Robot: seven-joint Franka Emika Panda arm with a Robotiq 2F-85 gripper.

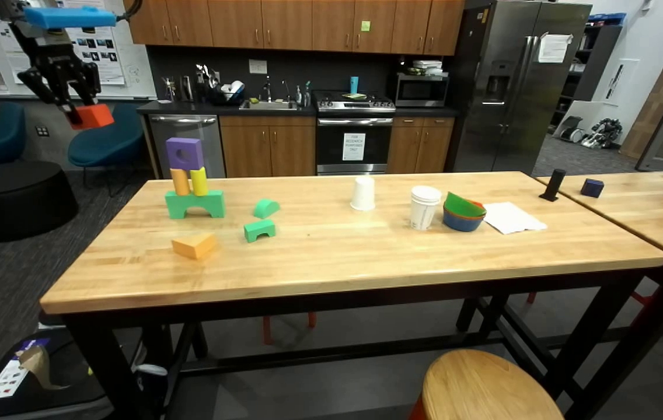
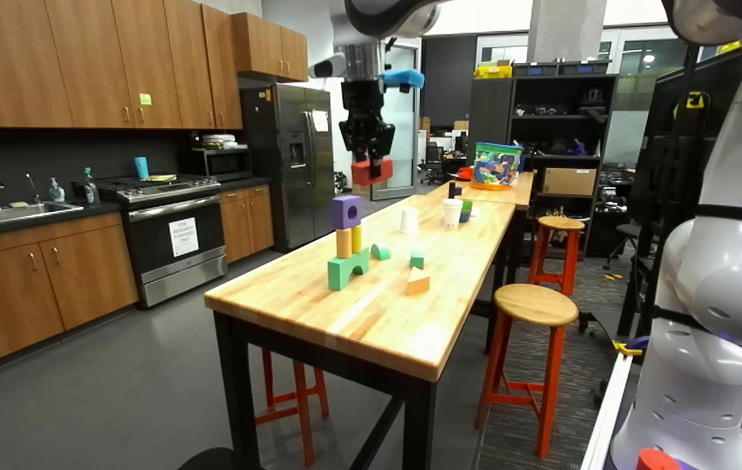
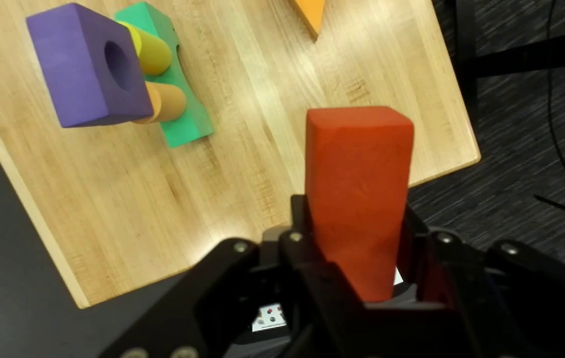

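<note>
A red block (image 3: 359,189) hangs in midair, clamped between black fingers (image 3: 300,219) that press on its opposite sides. In the wrist view the red block shows to the right of the tower (image 2: 343,243) and lower in the frame, well apart from it; in both exterior views it appears higher than the tower's top. The tower stands on the wooden table (image 1: 331,256), near one end. At its foot, a green arch (image 1: 194,200) spans like a bridge. On the green arch, an orange cylinder (image 3: 165,102) and a yellow cylinder (image 3: 152,52) stand upright side by side, and a purple block (image 3: 71,69) with a round hole lies across their tops.

In an exterior view, an orange wedge (image 1: 194,246) lies in front of the tower, while a green half-round (image 1: 265,208) and a small arch (image 1: 260,226) sit to its right, the small arch nearer the foreground. Farther to the right of the tower, well apart from it, are an upturned white cup (image 1: 363,193), a paper cup (image 1: 424,209) with its wide end up, nested bowls (image 1: 463,220), a white sheet (image 1: 509,217) and a black post (image 1: 553,184). Behind the tower and to its right stand a stove (image 1: 355,108) and a fridge (image 1: 512,87). A stool (image 2: 534,305) with red legs stands to the right of the tower in an exterior view.
</note>
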